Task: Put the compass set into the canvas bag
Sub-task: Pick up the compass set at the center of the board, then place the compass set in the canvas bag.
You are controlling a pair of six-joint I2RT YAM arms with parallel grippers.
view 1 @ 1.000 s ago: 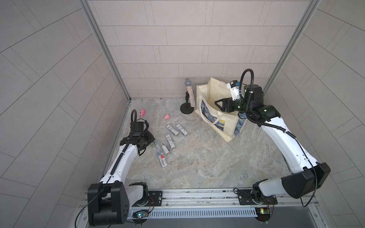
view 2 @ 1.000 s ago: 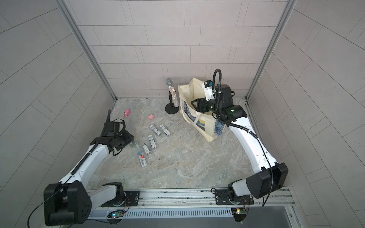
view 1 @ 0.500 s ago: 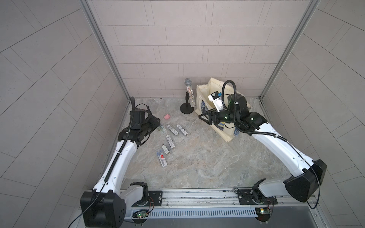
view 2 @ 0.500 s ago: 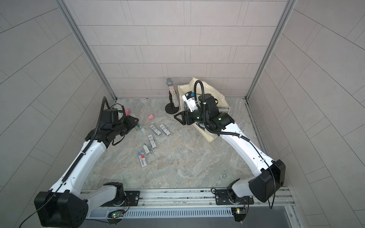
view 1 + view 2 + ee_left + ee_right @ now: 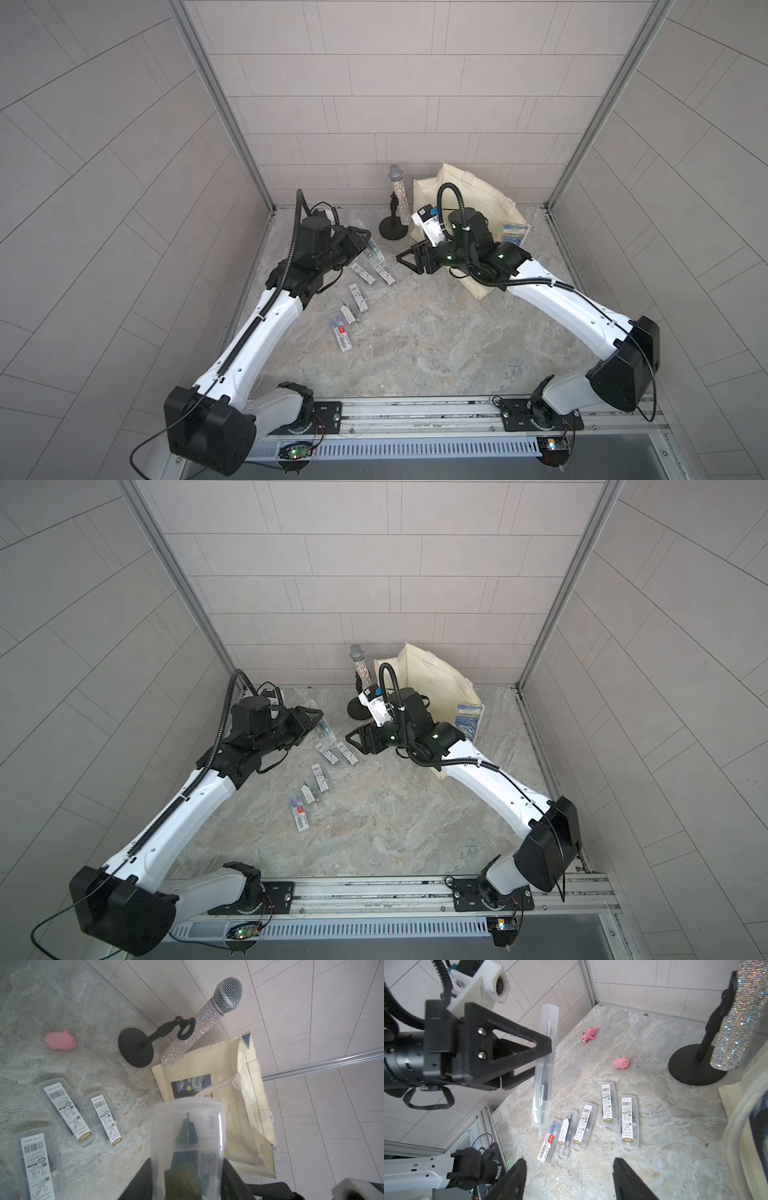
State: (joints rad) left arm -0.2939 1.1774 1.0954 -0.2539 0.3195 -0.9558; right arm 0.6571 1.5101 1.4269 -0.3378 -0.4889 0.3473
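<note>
My left gripper (image 5: 360,243) (image 5: 312,724) is shut on a clear plastic compass set (image 5: 187,1126) and holds it in the air above the table's back left. In the right wrist view the compass set (image 5: 545,1068) hangs nearly upright, pinched in the left gripper (image 5: 546,1051). The canvas bag (image 5: 469,195) (image 5: 432,675) stands open at the back right, its starry print facing the left wrist camera (image 5: 192,1086). My right gripper (image 5: 409,259) (image 5: 569,1180) hovers low in front of the bag. It is open and empty, and faces the left gripper.
Several more compass set cases (image 5: 365,274) (image 5: 610,1105) lie on the table between the arms. A glittery microphone on a black stand (image 5: 397,191) (image 5: 195,1028) stands just left of the bag. Two pink toy pigs (image 5: 620,1062) (image 5: 588,1034) lie near the back left corner.
The left arm has lifted its case and carried it back and right. The right arm has swung from over the bag to the left, down in front of it.
</note>
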